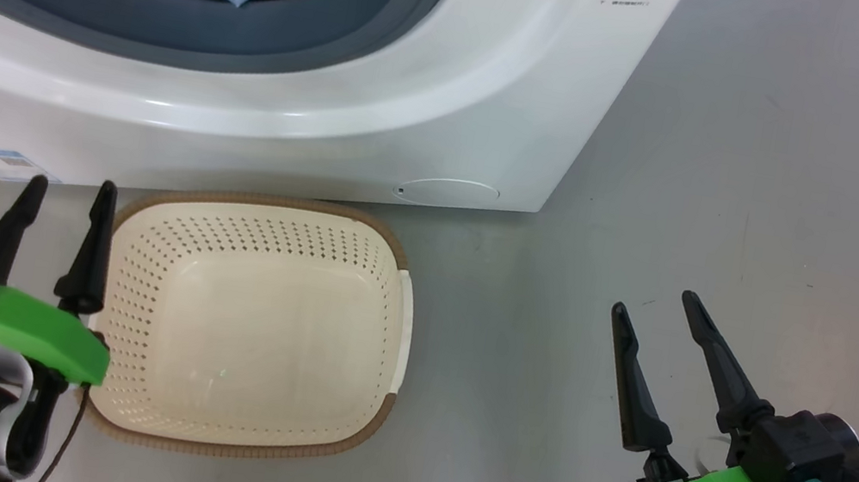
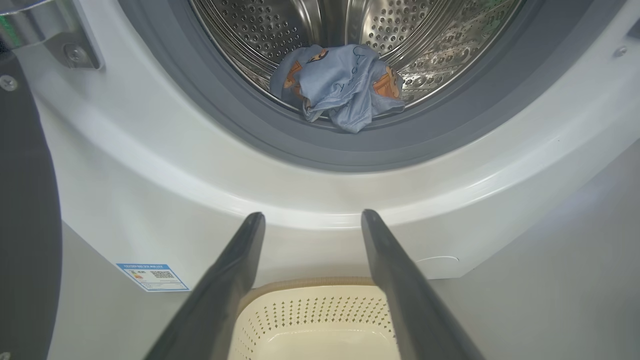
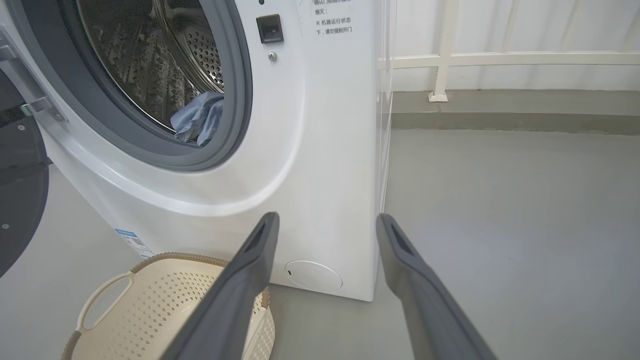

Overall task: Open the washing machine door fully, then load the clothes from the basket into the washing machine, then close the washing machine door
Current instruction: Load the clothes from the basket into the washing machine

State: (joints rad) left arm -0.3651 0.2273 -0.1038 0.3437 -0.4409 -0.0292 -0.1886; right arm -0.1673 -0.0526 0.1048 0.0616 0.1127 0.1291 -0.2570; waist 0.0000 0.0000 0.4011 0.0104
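The left gripper (image 1: 72,188) has its two dark fingers spread apart with nothing between them. It is held at the left edge of the basket (image 1: 251,316), its inner finger crossing the brown rim in the head view. Its fingers point toward the front of the washing machine (image 1: 323,145). The right gripper (image 1: 654,303) is likewise spread and empty. It sits well to the right of the basket over the bare grey floor (image 1: 751,199), aimed at the machine's right front corner. The cream perforated basket stands on the floor just in front of the machine, its far rim close under the white front panel. Its inside holds nothing but its own pale bottom. The clothes (image 2: 340,87), a crumpled light blue garment with orange and tan print, lie at the front of the steel drum (image 2: 250,30). One fold hangs over the drum's lip and seems to rest on the grey-blue gasket (image 2: 225,115), though the contact is hard to judge from these angles. The washing machine door (image 2: 25,200) is swung open to the left on its metal hinge (image 2: 55,35), showing its dark inner face at the edge of both wrist views. A small blue label (image 2: 152,276) sits low on the front panel, left of the basket.
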